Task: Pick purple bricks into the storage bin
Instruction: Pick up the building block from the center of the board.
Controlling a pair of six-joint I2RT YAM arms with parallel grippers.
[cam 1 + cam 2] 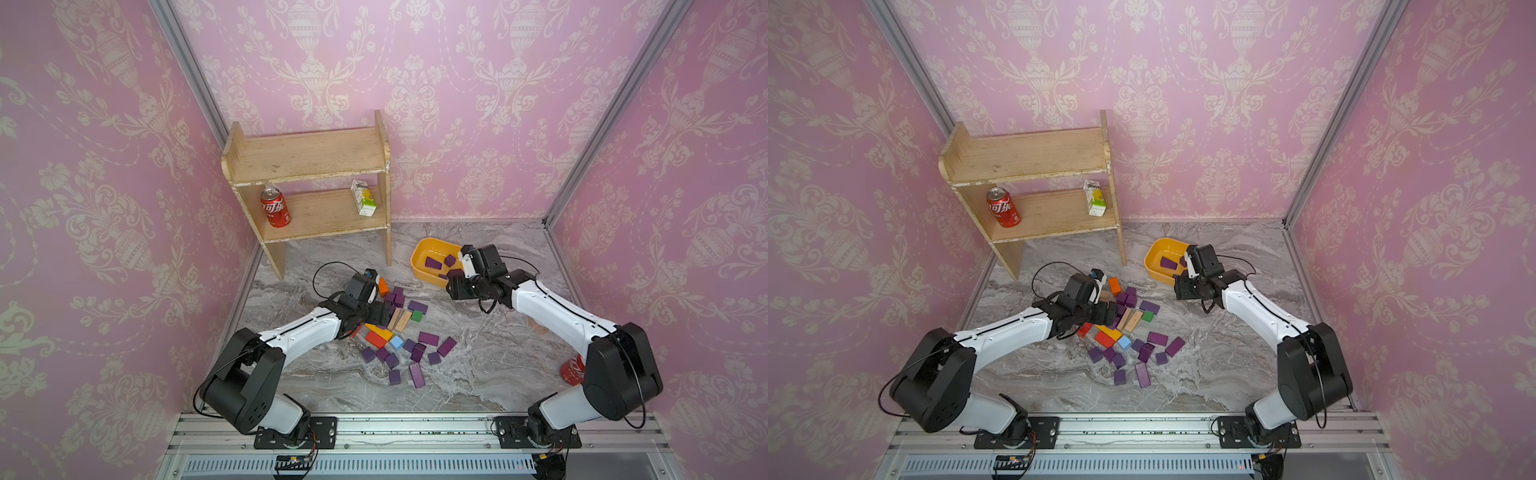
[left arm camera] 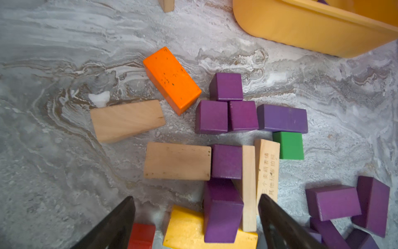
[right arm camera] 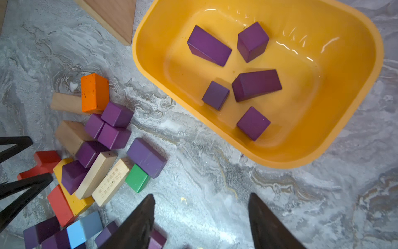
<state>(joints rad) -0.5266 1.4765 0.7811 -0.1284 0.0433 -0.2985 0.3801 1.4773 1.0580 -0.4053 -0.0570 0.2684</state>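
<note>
Several purple bricks [image 1: 415, 349] lie scattered among other blocks on the marble table. Several more rest in the yellow-orange storage bin [image 3: 150, 71], seen in both top views [image 1: 419, 253] [image 1: 1152, 253]. My left gripper [image 2: 196, 215] hangs open low over the far end of the pile [image 1: 382, 311]. One purple brick [image 2: 223, 213] lies on a yellow block between its fingers, with gaps on both sides. My right gripper [image 3: 200, 207] is open and empty above bare table just in front of the bin [image 1: 454, 279].
A wooden shelf [image 1: 307, 183] at the back left holds a cola can [image 1: 275, 206] and a carton [image 1: 364, 198]. Another red can [image 1: 572, 368] stands behind my right arm. Orange [image 2: 171, 79], tan, yellow, red, green and blue blocks mix with the purple ones.
</note>
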